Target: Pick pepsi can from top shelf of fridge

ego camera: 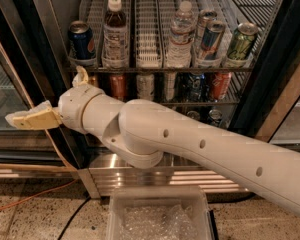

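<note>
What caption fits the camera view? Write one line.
Tan gripper hangs below-left of the dark blue pepsi can on the top wire shelf of the black-framed fridge.

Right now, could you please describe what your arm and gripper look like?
The arm is a thick, smooth, off-white tube with small dark holes and a ringed wrist. The gripper, at far left, lower than the pepsi can, is a tan wedge.

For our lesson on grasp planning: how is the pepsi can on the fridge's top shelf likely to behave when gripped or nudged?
The pepsi can looks rigid and smooth, so it may slip in a light grip. Upright between wire dividers on the top shelf, it would probably slide rather than tip sideways. The gripper is lower left, apart from it.
</note>
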Available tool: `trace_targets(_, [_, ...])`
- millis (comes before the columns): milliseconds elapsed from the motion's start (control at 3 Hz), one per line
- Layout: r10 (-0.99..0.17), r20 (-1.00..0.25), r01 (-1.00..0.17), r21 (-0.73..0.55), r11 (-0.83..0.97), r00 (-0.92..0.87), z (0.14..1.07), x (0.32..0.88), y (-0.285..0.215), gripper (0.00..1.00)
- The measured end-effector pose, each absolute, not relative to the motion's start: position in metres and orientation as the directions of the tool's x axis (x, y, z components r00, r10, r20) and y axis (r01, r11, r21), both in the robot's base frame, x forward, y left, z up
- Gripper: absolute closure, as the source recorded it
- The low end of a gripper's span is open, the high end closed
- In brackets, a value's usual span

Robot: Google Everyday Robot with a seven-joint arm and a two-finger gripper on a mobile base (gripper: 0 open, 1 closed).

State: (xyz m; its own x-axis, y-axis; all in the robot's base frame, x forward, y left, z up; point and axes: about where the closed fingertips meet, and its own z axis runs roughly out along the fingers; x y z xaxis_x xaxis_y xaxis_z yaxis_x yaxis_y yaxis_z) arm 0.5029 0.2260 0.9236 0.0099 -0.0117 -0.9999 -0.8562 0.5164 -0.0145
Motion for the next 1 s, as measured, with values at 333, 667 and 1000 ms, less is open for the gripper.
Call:
trace_targets(333, [0.000, -0.999, -0.794, -0.034, 0.607, 0.043, 0.940, 0.519, 0.232, 0.00])
trace_targets(667, [-0.010, -1.000, -0.701, -0.026, 0.713, 0.027, 0.940, 0.534, 0.215, 0.00])
trace_targets(1000, [-0.009, -1.000, -0.597, -0.003, 0.802, -0.008, 0.930, 0.535, 0.181, 0.00])
